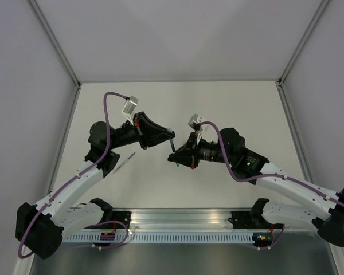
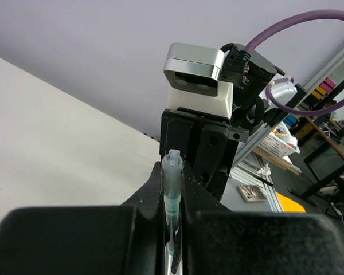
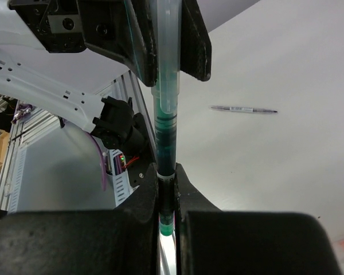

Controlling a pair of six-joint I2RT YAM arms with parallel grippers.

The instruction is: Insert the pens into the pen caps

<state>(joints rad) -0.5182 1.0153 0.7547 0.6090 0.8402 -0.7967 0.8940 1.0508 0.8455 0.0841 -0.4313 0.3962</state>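
Over the white surface [image 1: 229, 109], our arms bent inward, left gripper [image 1: 171, 135] and right gripper [image 1: 176, 158] both clenching the green pen [image 1: 172, 145].

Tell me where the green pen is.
In the top view, the green pen hangs mid-air at centre, clamped between the left tool and right tool.

Left arm [image 1: 74, 183]: rises from lower left, elbow bent, reaching toward frame centre.
Left gripper [image 1: 169, 135]: fingers clamped on the upper end of a green pen [image 1: 172, 143].
Right arm [image 1: 286, 183]: mirrored, from lower right.
Right gripper [image 1: 175, 158]: clamped on the pen's lower end, tips facing the left gripper.
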